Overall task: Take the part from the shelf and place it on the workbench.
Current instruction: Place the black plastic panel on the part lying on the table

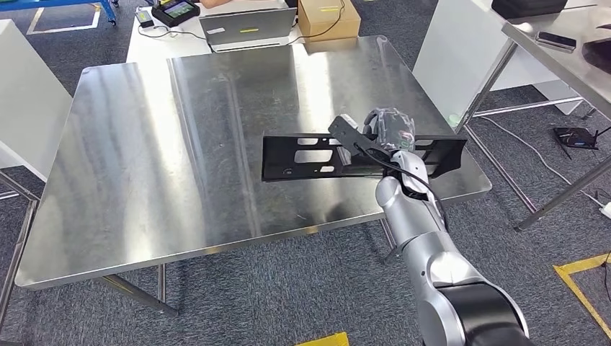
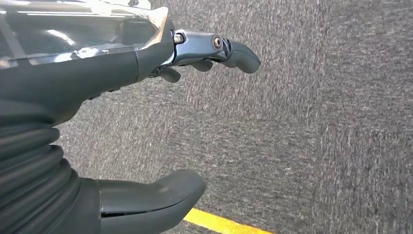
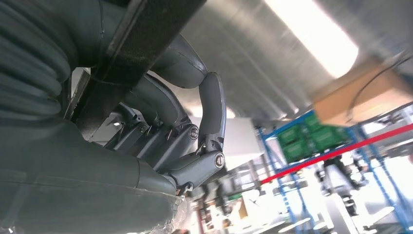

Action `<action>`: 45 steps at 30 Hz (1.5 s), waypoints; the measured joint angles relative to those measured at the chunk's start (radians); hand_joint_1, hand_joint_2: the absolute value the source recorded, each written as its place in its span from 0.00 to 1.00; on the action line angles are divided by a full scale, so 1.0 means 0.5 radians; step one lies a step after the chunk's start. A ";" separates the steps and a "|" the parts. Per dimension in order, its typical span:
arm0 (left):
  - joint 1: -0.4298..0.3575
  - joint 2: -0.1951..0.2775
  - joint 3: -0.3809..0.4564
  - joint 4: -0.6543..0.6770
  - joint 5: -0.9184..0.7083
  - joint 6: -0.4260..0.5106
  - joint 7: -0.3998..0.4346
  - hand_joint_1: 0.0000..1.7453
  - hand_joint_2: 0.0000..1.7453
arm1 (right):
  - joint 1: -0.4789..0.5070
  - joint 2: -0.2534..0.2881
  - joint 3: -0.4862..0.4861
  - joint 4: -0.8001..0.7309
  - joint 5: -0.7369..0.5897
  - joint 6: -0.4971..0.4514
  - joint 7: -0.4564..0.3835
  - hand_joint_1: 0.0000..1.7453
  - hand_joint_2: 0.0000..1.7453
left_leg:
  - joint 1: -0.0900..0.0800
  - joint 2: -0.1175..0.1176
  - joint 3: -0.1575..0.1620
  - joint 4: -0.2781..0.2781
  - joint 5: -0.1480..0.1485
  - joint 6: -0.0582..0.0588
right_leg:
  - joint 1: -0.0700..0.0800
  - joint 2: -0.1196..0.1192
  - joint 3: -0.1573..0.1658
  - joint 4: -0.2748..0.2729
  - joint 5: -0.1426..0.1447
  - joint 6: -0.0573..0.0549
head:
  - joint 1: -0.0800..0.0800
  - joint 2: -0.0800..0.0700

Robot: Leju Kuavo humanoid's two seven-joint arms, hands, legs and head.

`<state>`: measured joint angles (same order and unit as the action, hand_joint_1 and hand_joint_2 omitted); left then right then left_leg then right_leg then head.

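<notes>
Part (image 1: 302,157), a long black metal piece, was in the right hand (image 1: 389,130), low over the workbench (image 1: 180,144), and most of it stuck out past the hand. I think it was the carrying step. Next the hand should carry it further, still gripping it.

From the left wrist, the left hand (image 2: 146,63) hung over grey carpet, fingers (image 2: 238,54) apart, holding nothing.

From the right wrist, the dark fingers (image 3: 212,105) were curled around the black part (image 3: 141,44).

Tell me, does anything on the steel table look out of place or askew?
The black part lies nearly square on the workbench, and its right end stays just inside the table's right edge. The right robot hand grips it.
</notes>
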<state>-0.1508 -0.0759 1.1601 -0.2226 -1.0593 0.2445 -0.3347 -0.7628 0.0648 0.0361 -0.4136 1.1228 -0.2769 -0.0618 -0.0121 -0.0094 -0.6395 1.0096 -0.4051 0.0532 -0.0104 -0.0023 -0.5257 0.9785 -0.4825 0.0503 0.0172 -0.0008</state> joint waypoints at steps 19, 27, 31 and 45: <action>0.096 -0.045 0.000 -0.003 -0.009 -0.029 -0.012 0.00 1.00 | -0.052 0.030 0.029 -0.606 0.081 0.208 -0.169 1.00 1.00 | -0.001 -0.002 0.000 0.000 0.000 0.000 | -0.003 0.000 -0.003 -0.002 0.000 0.000 | 0.000 0.000; 0.101 -0.063 0.000 -0.003 -0.042 -0.003 0.009 0.00 1.00 | -0.007 -0.087 0.017 -0.736 0.051 0.211 -0.159 1.00 1.00 | -0.001 -0.001 0.000 0.001 0.000 0.000 | -0.002 0.000 -0.002 -0.001 0.000 0.000 | 0.000 0.000; 0.102 -0.066 0.000 -0.003 -0.045 -0.003 0.017 0.00 1.00 | 0.019 -0.119 0.011 -0.752 0.044 0.211 -0.159 1.00 1.00 | -0.001 -0.001 0.000 0.000 0.000 0.000 | -0.002 0.000 -0.002 -0.001 0.000 0.000 | 0.000 0.000; 0.101 -0.071 0.000 -0.012 -0.055 -0.005 0.023 0.00 1.00 | 0.037 -0.146 0.002 -0.764 0.040 0.211 -0.159 1.00 1.00 | -0.005 -0.001 0.000 0.003 -0.002 0.001 | -0.005 0.000 -0.001 -0.003 0.001 0.001 | 0.000 0.000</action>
<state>-0.1000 -0.1115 1.1601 -0.2284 -1.0867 0.2419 -0.3230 -0.7441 -0.0081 0.0372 -0.7954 1.1427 -0.1716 -0.1411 -0.0144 -0.0099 -0.6397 1.0112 -0.4060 0.0539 -0.0128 -0.0023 -0.5261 0.9768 -0.4821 0.0510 0.0172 -0.0008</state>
